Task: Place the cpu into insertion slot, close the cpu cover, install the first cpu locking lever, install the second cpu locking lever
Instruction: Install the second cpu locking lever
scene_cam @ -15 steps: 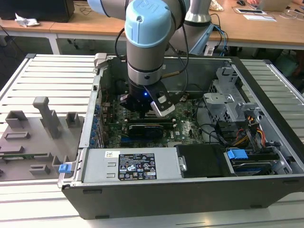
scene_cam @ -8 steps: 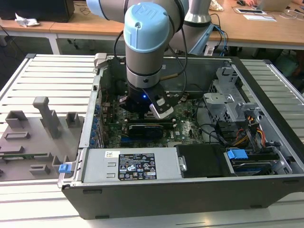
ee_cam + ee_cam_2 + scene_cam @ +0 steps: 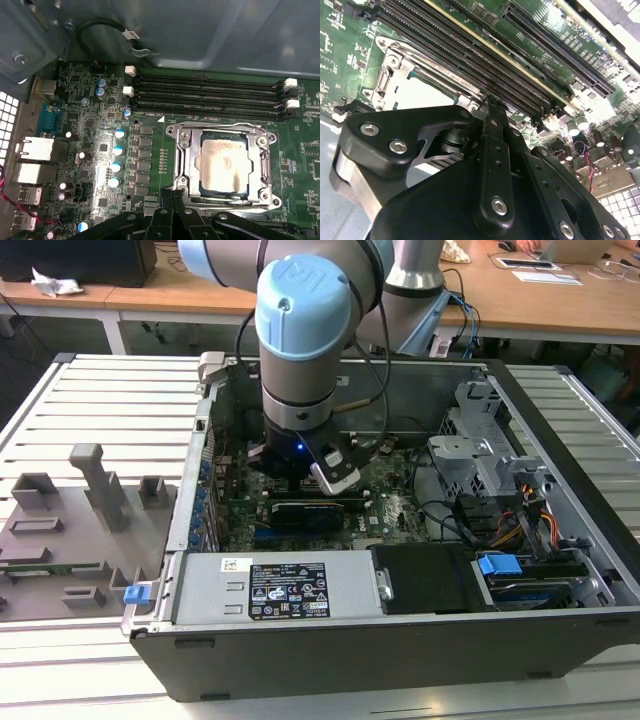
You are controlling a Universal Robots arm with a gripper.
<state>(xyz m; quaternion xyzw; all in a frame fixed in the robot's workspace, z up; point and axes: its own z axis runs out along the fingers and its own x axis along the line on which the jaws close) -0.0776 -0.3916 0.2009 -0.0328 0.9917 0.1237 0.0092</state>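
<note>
Chip (image 3: 223, 165) is sitting flat in the socket (image 3: 186, 165), pale metal face up, and we're seeing the metal cover (image 3: 222, 131) lying down around it, its window framing the chip. In the second wrist view the same chip (image 3: 422, 91) is peeking out as a bright patch with the cover (image 3: 395, 55) folded over it. Thin wire levers are running along the edges of the socket frame, but we can't tell whether they're hooked down or just resting there.

The gripper (image 3: 172, 200) is hanging right at the near edge of the socket, black fingers (image 3: 492, 125) pressed together into one narrow tip, nothing clamped between them as far as we're seeing. That tip is sitting just beside the socket frame, toward the memory slots (image 3: 210, 95); whether it's actually touching metal, we can't say.

From the exterior view the arm (image 3: 305, 340) is reaching straight down into the open computer case (image 3: 400, 570), wrist low over the green board (image 3: 385, 505), and its bulk is hiding the socket there. A grey fixture tray (image 3: 80, 520) is lying on the table to the exterior view's left of the case, well apart from the gripper. Blue-topped capacitors (image 3: 119, 157) are lining up beside the socket, and the rear ports (image 3: 32, 160) are sitting at the board's edge.
</note>
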